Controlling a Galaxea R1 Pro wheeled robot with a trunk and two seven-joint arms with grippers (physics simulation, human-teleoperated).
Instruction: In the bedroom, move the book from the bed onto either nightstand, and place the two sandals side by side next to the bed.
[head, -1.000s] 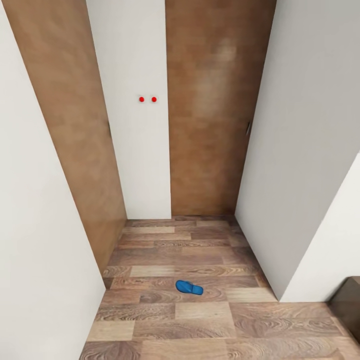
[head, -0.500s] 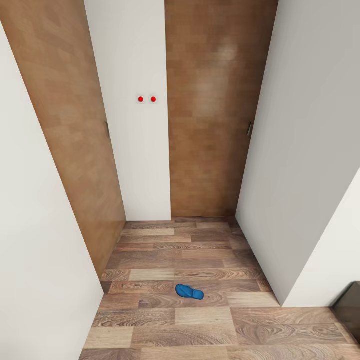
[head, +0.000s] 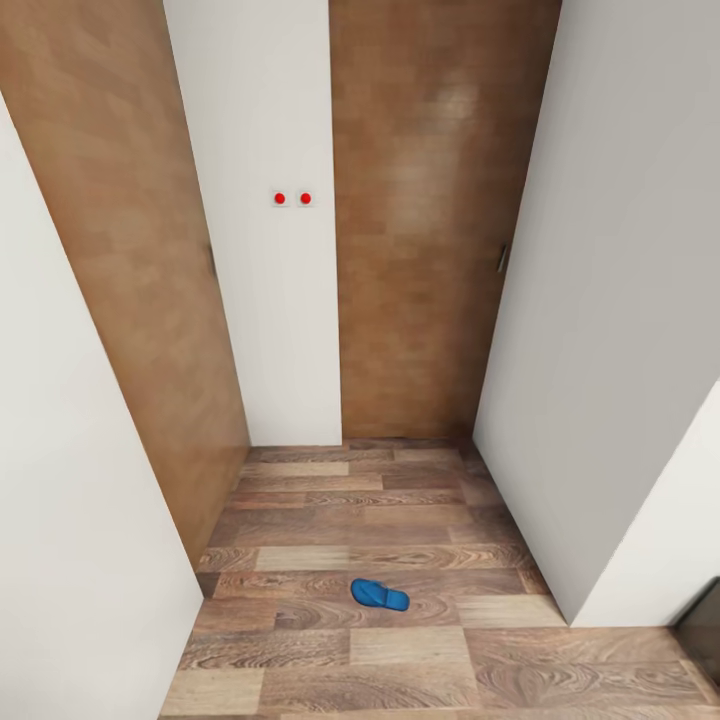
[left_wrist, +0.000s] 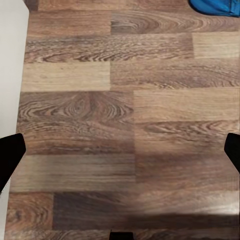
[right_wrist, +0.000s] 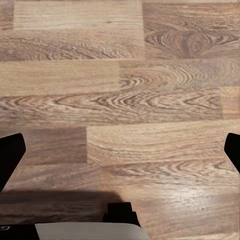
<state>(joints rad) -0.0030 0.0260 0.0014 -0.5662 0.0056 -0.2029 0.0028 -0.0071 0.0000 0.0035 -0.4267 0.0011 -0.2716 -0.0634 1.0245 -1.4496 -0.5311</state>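
- In the left wrist view the left claw (left_wrist: 120, 150) is wide open: its two dark fingertips (left_wrist: 10, 157) show at the two side edges of the frame, far apart, and between them there is only bare wood floor (left_wrist: 125, 125).
- The left claw holds nothing and touches nothing.
- A blue piece of one sandal (left_wrist: 215, 6) shows at the upper right corner of this frame, well apart from the fingertips. A strip of white wall (left_wrist: 10, 60) runs along the left edge.
- In the right wrist view the right claw (right_wrist: 120, 152) is also wide open. Its dark fingertips (right_wrist: 10, 155) are at the two side edges of the frame, and only plank floor (right_wrist: 120, 90) lies between them.
- The right claw is empty too and is not in contact with anything. A dark shadow lies on the floor at the lower left of this frame.
- In the head view one blue sandal (head: 379, 595) lies flat on the floor (head: 400, 520), in the lower middle of the frame, alone, with its long side nearly across the picture.
- Behind it, in the upper part of the frame, a narrow white wall panel (head: 270, 300) with two red dots (head: 292, 198) stands between two tan wooden doors, one at the left (head: 130, 250) and one at the middle (head: 420, 230).
- White walls close the passage at the left and the right side of the frame.
- A dark piece of furniture (head: 703, 625) shows at the lower right edge; I cannot tell what it is.
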